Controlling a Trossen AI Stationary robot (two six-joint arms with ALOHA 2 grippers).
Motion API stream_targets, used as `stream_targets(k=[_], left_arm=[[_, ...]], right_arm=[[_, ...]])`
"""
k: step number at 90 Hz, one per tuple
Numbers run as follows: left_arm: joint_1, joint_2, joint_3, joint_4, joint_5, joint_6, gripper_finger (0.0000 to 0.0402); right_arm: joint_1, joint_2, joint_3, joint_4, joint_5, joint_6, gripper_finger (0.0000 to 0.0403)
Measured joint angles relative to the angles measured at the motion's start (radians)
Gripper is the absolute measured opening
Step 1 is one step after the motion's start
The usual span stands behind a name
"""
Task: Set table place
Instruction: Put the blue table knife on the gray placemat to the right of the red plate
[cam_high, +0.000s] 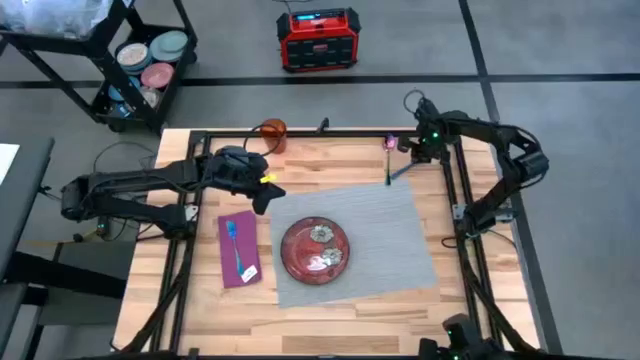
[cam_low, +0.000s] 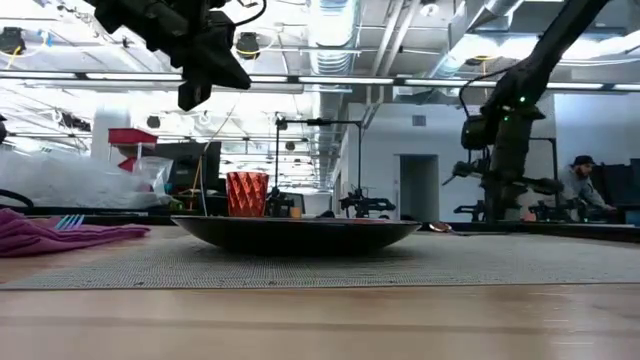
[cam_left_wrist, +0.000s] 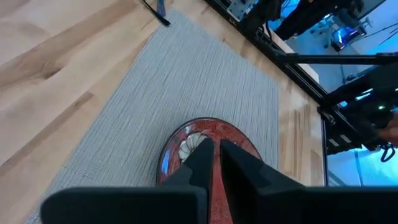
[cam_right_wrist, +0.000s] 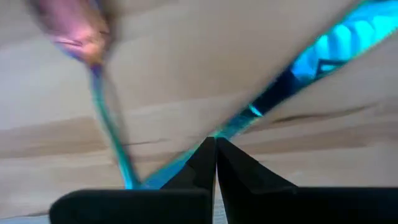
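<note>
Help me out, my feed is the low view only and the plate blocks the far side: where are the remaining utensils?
Observer: A pink-headed utensil and a teal utensil lie at the table's far right, by the placemat's far edge.
Operator: Is the right gripper there?
Observer: Yes. The right gripper has its fingers together over the teal one; a grasp isn't certain.
Operator: And the left?
Observer: The left gripper hovers by the placemat's far left corner, holding nothing.
</note>
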Motion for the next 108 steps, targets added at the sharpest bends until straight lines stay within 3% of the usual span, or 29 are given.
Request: stream_targets(k=[31,48,63,80,108], left_arm=[[0.000,0.000,0.000,-0.026,0.000,0.015,0.0011],[0.000,0.000,0.000,-0.028,0.000,0.022,0.0010],[0.000,0.000,0.000,-0.027,0.000,0.030,0.0010],[0.000,0.000,0.000,-0.026,0.000,0.030,0.0010],[0.000,0.000,0.000,-0.027,0.000,0.030,0.0010]], right_arm=[[0.042,0.067,0.003,-0.040,0.012,-0.043,0.0000],[0.056,-0.003,-0.002,-0.119,0.031,-0.045,0.0000],[0.029,-0.052,-0.001,-0.083,0.039,-0.013,0.0000],[0.027,0.000,0.016,-0.087,-0.022,0.017,0.0000],[0.018,0.059,0.085,-0.096,-0.029,-0.009,0.0000]])
